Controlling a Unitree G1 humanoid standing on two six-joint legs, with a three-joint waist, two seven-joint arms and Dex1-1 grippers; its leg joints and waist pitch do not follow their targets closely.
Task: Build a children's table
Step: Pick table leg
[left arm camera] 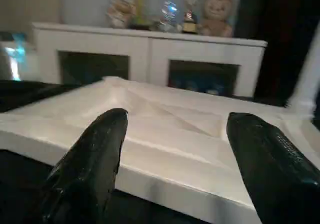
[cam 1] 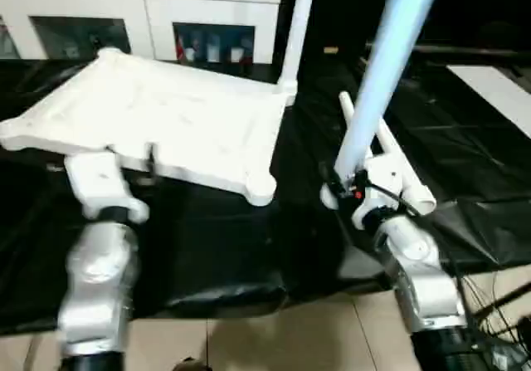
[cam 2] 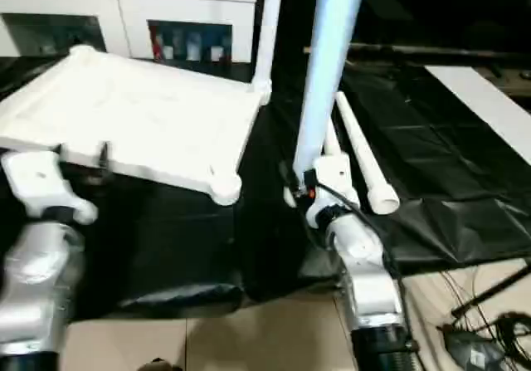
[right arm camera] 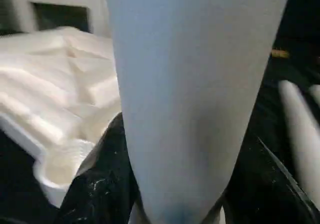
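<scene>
- Bench [cam 1: 249, 246], draped in wrinkled black cloth, its front hanging down to the floor.
- Floor [cam 1: 274, 342] of pale tiles below the drape.
- White cabinet [left arm camera: 150, 53] behind the bench, with two dark glass-fronted openings; small coloured items [cam 1: 214, 47] sit inside one.
- On the cabinet's top: plush toys [left arm camera: 216, 11], a shiny globe [left arm camera: 169, 11], and other small figures, too blurred to name.
- Flat white board [cam 1: 498, 93] lying on the black cloth at the far right.
- Black cables [cam 2: 473, 305] and a grey device [cam 2: 474, 356] on the floor at the right.
</scene>
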